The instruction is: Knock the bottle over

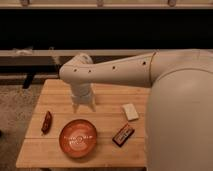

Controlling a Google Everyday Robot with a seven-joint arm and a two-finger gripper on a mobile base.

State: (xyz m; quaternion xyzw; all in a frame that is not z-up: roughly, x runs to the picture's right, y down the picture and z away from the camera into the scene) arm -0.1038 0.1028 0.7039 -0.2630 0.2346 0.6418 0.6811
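Gripper [83, 104] hangs wrist-down over the back-left part of the table [107, 152], well above the wood. Open or closed: part open. Arm [115, 69] reaches in from the right.

Bottle: not visible. No clear body or white cap shows on the bare wood. Possibly it stands hidden behind or under the gripper, but that is a guess. Its look goes unrecorded.

Other items: bowl [78, 137] front centre; dark red bar [46, 121] at left; white block [130, 111] right of the gripper; red packet [123, 134] just beside the bowl. All lie apart from the gripper.

Step in hand (judged): sideways push. To do it well:
- contact high, near the cap, so the bottle tips rather than slides
- sweep toward open wood, away from bowl and block
- travel low enough to catch it, without scraping the table
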